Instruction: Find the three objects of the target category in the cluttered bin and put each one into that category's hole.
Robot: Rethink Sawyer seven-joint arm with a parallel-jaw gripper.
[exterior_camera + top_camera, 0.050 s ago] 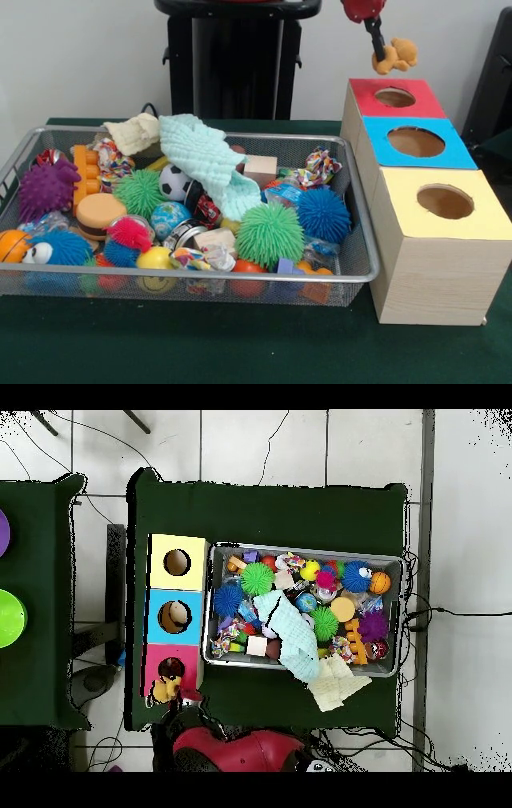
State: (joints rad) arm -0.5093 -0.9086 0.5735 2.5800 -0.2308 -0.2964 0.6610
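My gripper (378,51) hangs at the top right, shut on a small orange plush toy (398,54). The toy dangles just above and behind the red hole (394,97) of the wooden sorting box (436,280). Seen from overhead, the plush toy (164,687) sits at the outer edge of the red section, beside its hole (171,667), and the gripper (176,696) is partly hidden under the arm. The box also has a blue hole (416,142) and a yellow hole (445,202). The wire bin (200,279) stands left of the box, full of toys.
In the bin lie a mint cloth (206,160), green spiky balls (270,234), a blue spiky ball (323,214), a purple spiky ball (46,189), a soccer ball (173,182) and wooden blocks (260,169). A cream cloth (133,131) hangs over the bin's far rim.
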